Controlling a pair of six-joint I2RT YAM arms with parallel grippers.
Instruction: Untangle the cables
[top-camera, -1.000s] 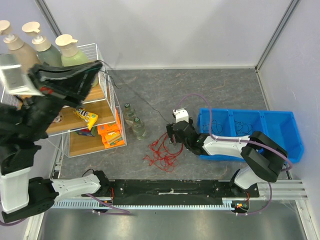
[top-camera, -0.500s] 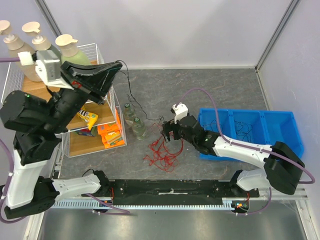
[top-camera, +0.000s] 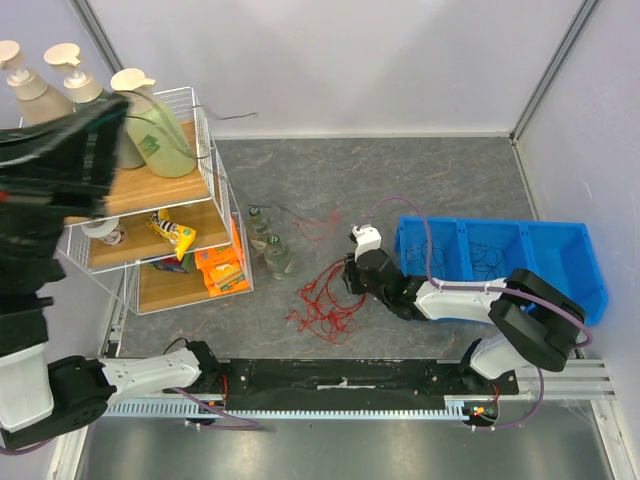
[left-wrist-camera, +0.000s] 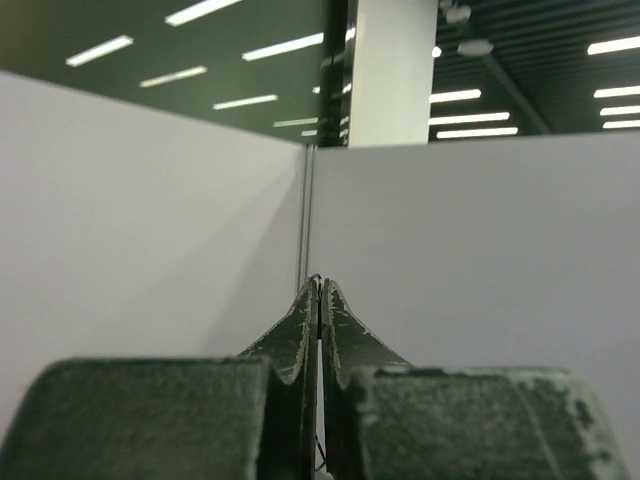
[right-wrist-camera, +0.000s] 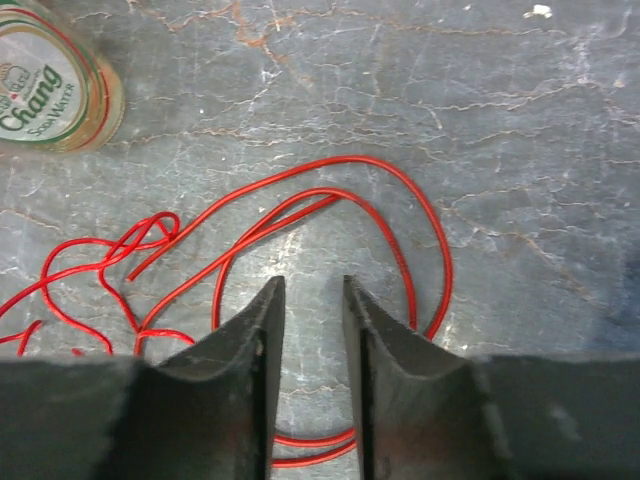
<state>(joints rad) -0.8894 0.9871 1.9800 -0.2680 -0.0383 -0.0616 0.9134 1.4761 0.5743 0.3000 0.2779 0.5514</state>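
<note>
A tangle of red cables lies on the grey table in front of the arms. In the right wrist view its red loops curl around my right gripper. That gripper is low over the tangle's right side, jaws a finger-width apart with bare table between the tips. A red strand crosses under the fingers near their base. My left gripper is raised high at the upper left, shut on a thin black cable that trails away through the air.
A wire shelf with soap bottles and snack packs stands at the left. Glass bottles stand beside it, one showing as a Chang bottle. A blue bin holding black wires sits at the right.
The left arm swung up and to the left, carrying the black cable away from the tangle. The right gripper shifted slightly over the red loops and its jaws narrowed.
</note>
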